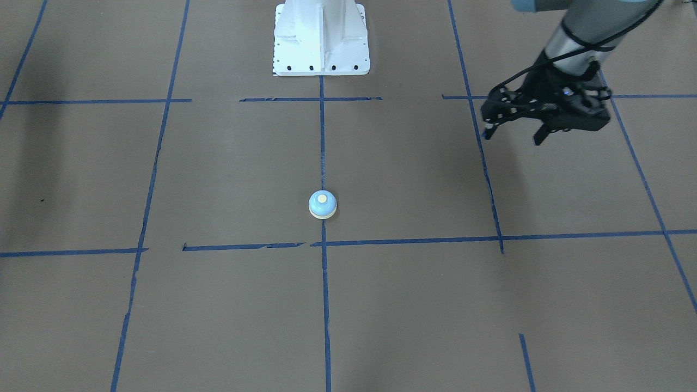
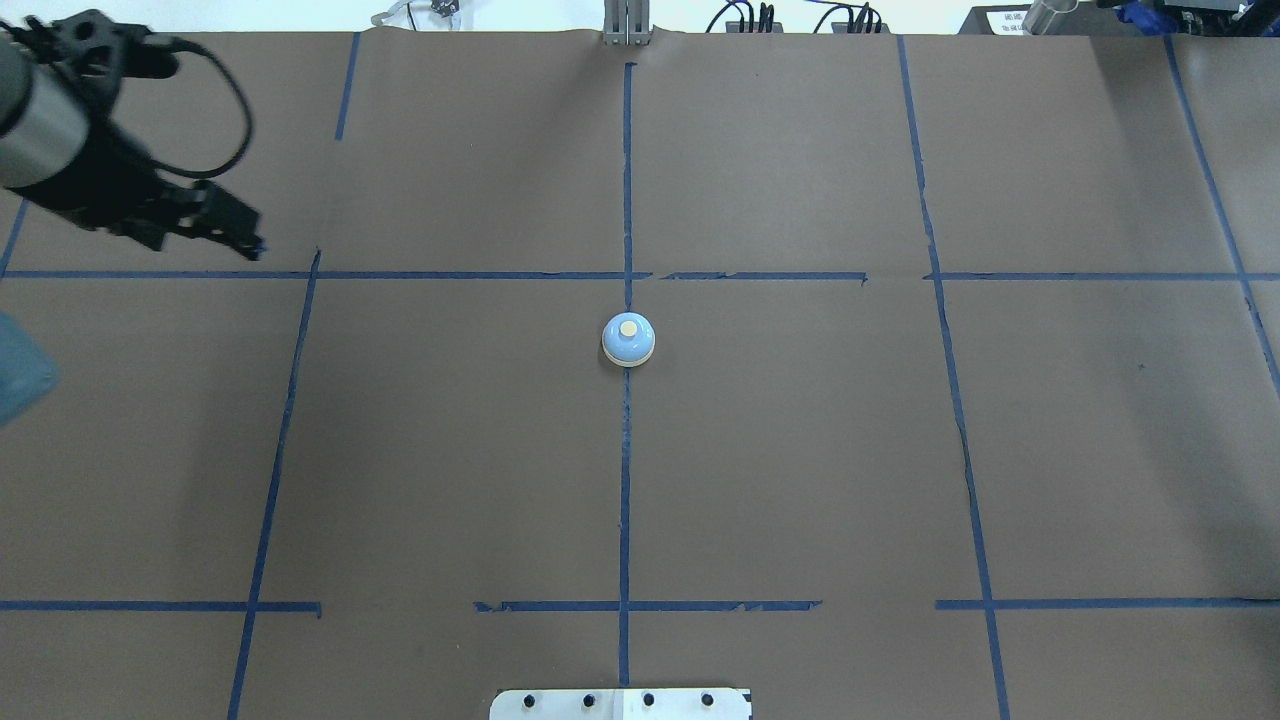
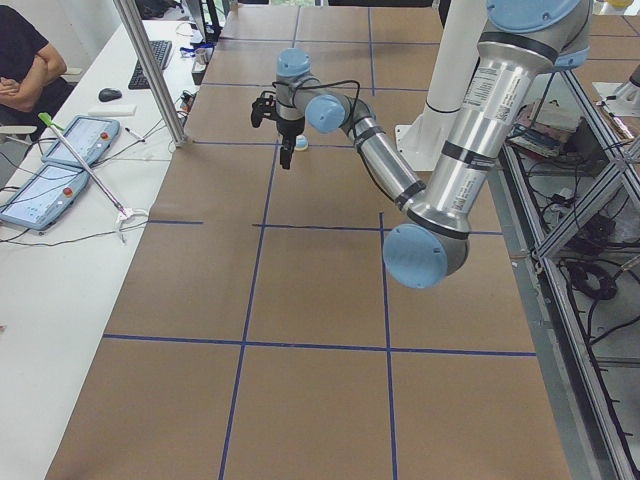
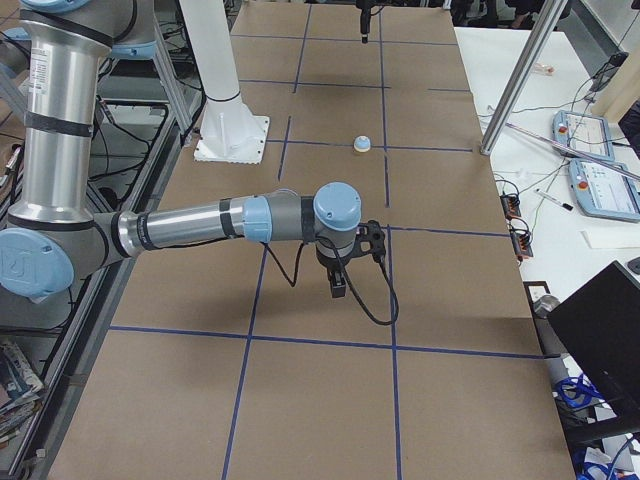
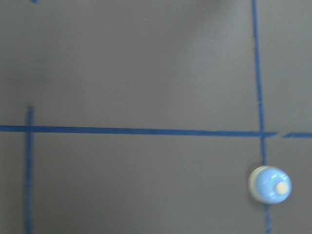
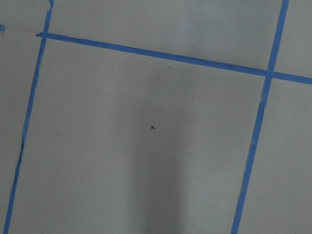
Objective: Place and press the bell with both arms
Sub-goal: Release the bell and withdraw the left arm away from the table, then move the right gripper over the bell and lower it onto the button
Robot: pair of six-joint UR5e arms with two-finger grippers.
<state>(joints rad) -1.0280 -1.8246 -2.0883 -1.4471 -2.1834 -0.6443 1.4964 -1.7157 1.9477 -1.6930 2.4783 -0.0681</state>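
Brown paper covers the table, crossed by blue tape lines, and we see a white stand bolted at the robot's edge. The left arm reaches out over the paper and ends in the left pincer. Its two black fingers are spread wide with nothing between them, and it touches nothing. A black cable loops off its wrist.

The right arm stretches low across the near part of the right side view, and the right pincer points down at the paper. It shows only in that side view, and it is spread wide.

The bell stands upright on the centre tape line, well apart from both pincers. It is off to the robot's right of the left pincer and to the robot's left of the right one.

From the left pincer's own camera, the bell sits blurred at the lower right. The right pincer's camera gives us only paper, tape and a tiny dark mark. In the overhead view the frame edge cuts the left arm off above the wrist.
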